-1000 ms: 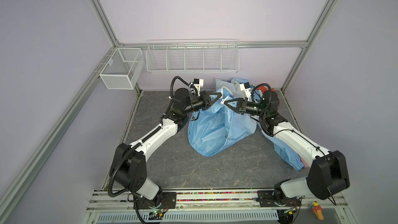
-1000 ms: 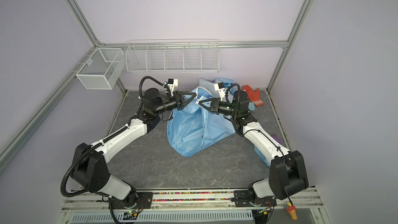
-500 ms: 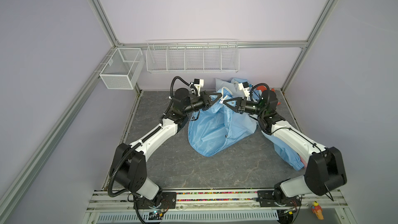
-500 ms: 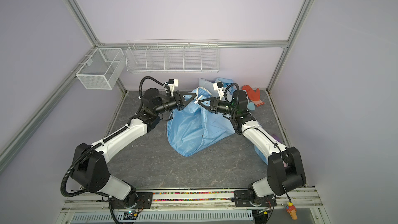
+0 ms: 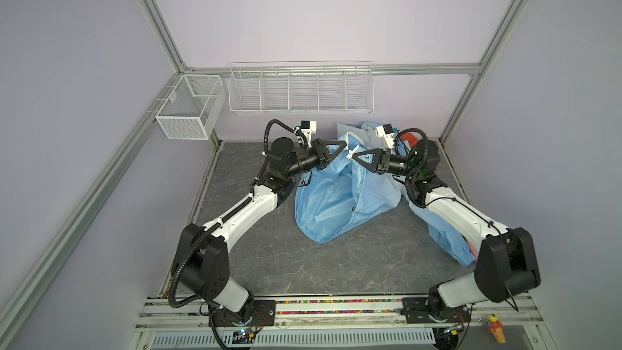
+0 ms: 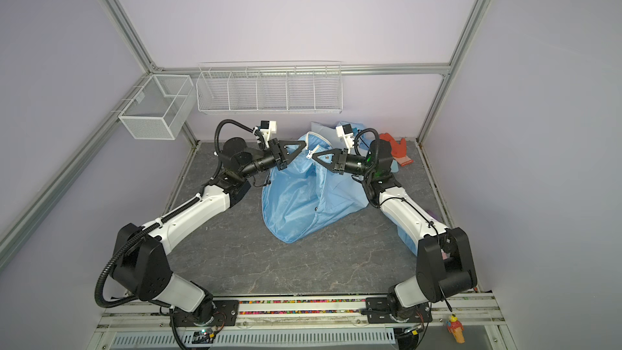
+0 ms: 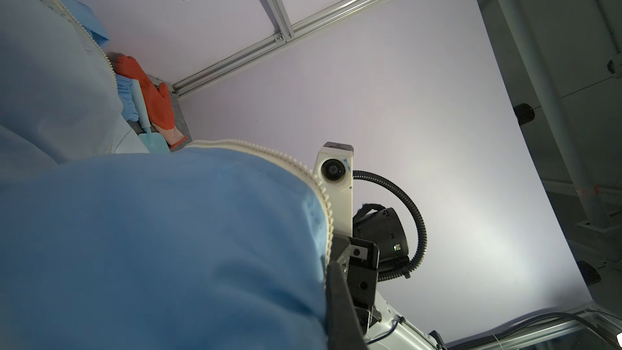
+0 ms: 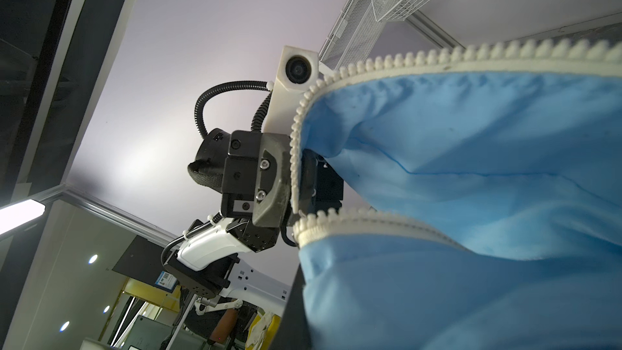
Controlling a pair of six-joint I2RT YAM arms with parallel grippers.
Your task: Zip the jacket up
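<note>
At the back-centre of the grey table [image 5: 269,254], the jacket [image 5: 336,196] stands tented. Its top edge is lifted off the surface, and the lower part is heaped & spread on the tabletop toward the front. Thin light-blue fabric. The white zipper [image 5: 351,134] runs along the raised edge. In the right wrist view its two toothed halves gape apart, unjoined there. A short white bit of it dangles btwn the two gripper tips in both top views. One sleeve [image 5: 447,240] w/ a gathered cuff trails out on the right, partly under the right arm.

The left gripper [image 5: 344,144] is clenched on the raised jacket edge from the left. The right gripper [image 5: 359,157] is clenched on it from the right. The tips face each other, close but just apart, both held above the table.

Behind the jacket, near the back-right corner, an orange glove [image 6: 397,149] lies on the table, w/ a small teal scoop-like tool [image 7: 148,122] beside it. A white wire rack [image 5: 299,89] hangs on the back wall, and a white mesh basket [image 5: 188,109] sits at the back-left corner.
</note>
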